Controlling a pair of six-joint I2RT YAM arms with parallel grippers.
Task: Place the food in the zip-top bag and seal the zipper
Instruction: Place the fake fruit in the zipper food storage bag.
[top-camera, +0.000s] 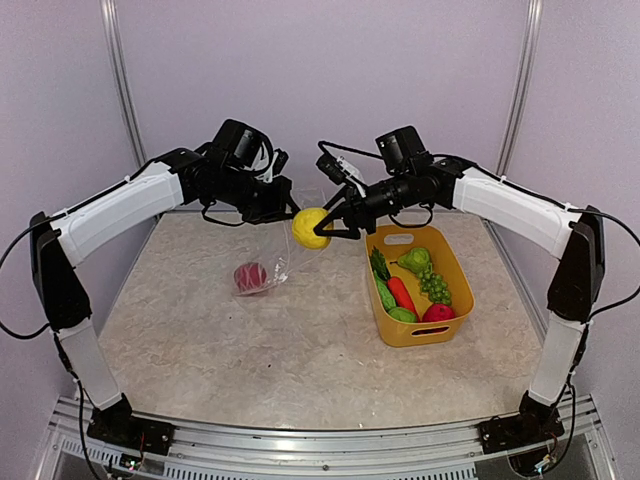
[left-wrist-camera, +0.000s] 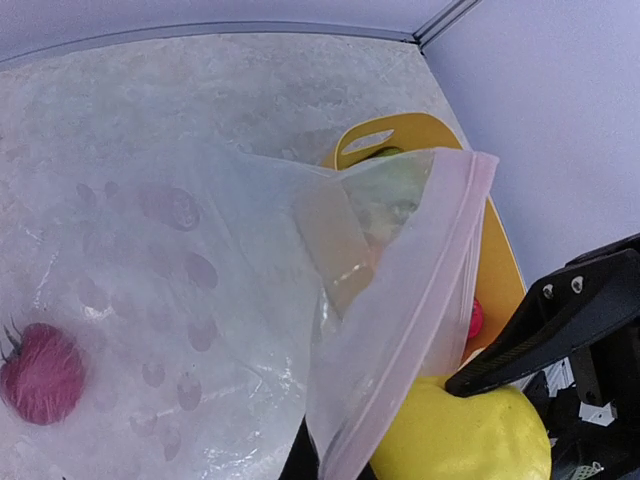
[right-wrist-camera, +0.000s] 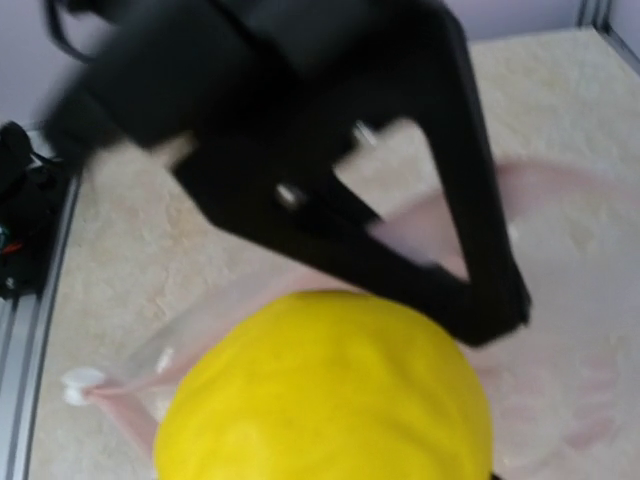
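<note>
Rail (top-camera: 320, 447) carries both arm bases | left gripper (top-camera: 272, 208) clamped on zip-top bag (top-camera: 272, 252) mouth, bag lifted | red round fruit (top-camera: 250, 277) low inside bag | right gripper (top-camera: 328, 222) grips yellow round fruit (top-camera: 310, 228) beside bag mouth | yellow basket (top-camera: 428, 337) holds other food (top-camera: 400, 292)

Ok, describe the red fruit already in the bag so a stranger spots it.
Left of the yellow basket, the left gripper holds up a clear bag. The dark red ball lies alone at its bottom, unlike the basket's red fruit among greens.
</note>
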